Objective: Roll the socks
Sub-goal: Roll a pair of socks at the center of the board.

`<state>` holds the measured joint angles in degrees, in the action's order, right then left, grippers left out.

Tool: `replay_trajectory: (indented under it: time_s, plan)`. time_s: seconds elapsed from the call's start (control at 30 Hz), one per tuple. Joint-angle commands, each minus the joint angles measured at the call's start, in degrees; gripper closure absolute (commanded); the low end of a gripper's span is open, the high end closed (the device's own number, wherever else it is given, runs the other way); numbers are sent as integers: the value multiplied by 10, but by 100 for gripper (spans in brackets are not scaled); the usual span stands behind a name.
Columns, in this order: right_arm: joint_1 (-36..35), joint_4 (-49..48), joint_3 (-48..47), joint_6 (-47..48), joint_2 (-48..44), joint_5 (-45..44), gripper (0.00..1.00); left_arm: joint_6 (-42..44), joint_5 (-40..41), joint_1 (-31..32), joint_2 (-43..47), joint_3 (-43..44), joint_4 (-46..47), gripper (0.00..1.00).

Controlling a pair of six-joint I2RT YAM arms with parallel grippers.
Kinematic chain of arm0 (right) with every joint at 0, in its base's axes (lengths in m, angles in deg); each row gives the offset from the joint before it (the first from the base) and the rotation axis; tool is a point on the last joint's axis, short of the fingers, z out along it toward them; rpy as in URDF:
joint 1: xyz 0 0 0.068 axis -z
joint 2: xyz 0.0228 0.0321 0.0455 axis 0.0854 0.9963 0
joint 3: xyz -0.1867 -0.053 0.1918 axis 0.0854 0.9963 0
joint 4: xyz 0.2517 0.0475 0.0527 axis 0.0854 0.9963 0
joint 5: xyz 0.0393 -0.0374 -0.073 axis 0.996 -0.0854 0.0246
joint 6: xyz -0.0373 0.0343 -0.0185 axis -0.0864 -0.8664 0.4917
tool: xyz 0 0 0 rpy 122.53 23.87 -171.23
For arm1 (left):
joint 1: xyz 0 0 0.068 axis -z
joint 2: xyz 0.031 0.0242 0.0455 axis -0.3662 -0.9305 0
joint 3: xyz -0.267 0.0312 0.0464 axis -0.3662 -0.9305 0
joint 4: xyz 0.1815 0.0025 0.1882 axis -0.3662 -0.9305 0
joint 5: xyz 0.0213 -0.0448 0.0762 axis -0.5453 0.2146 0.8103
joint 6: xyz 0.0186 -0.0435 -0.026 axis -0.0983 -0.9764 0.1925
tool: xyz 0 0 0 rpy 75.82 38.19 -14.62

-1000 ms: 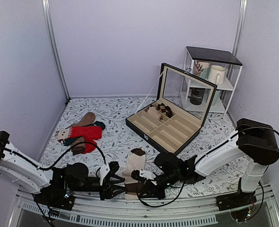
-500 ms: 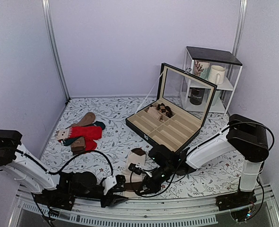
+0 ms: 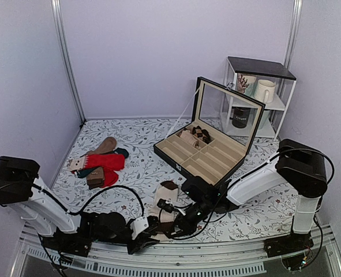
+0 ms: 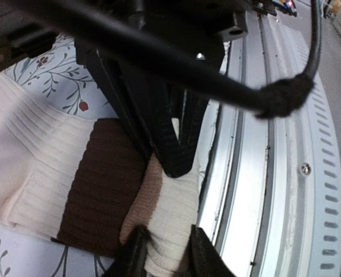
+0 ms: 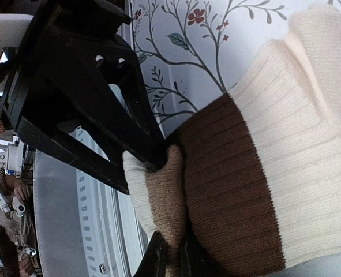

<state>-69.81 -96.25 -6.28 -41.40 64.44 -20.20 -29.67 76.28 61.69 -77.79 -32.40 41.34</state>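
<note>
The socks [image 3: 169, 195] lie near the table's front edge, cream with a broad dark brown band [image 4: 101, 184] and a tan band. Their near end is folded over into a small roll of tan and cream cloth [image 5: 158, 190]. My right gripper [image 5: 173, 251] is shut on the tan part of that fold, and its black fingers [image 4: 173, 156] press on the roll from above. My left gripper [image 4: 165, 245] has its two fingers against either side of the roll's cream end. In the top view both grippers meet low over the socks' near end [image 3: 161, 225].
Bright red socks [image 3: 105, 161] and tan and teal socks [image 3: 104, 147] lie at the left. An open black compartment case [image 3: 208, 156] stands behind the socks. A shelf with a mug [image 3: 263, 90] is at the back right. A metal rail [image 4: 274, 190] runs just beside the roll.
The left arm has come down to the socks' near end and its jaws have narrowed onto the cream roll. The right gripper has hardly moved, and the socks look about as long as before.
</note>
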Motion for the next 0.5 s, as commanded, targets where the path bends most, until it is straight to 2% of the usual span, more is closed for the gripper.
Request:
replay_trajectory:
  time_s: [0.0,0.07,0.23,0.33,0.47]
  plan:
    - [3,56,6,0,36,-31,92,2,-14,12,-12,13,23,80]
    - [3,55,6,0,39,-31,92,3,-16,12,-16,16,22,99]
    - [3,51,5,-1,33,-37,89,-16,-13,11,-19,19,5,100]
    - [2,45,8,11,6,-53,83,-59,-1,2,-18,16,-24,100]
    - [3,9,37,49,-65,-96,73,-112,-27,-13,-16,2,-38,100]
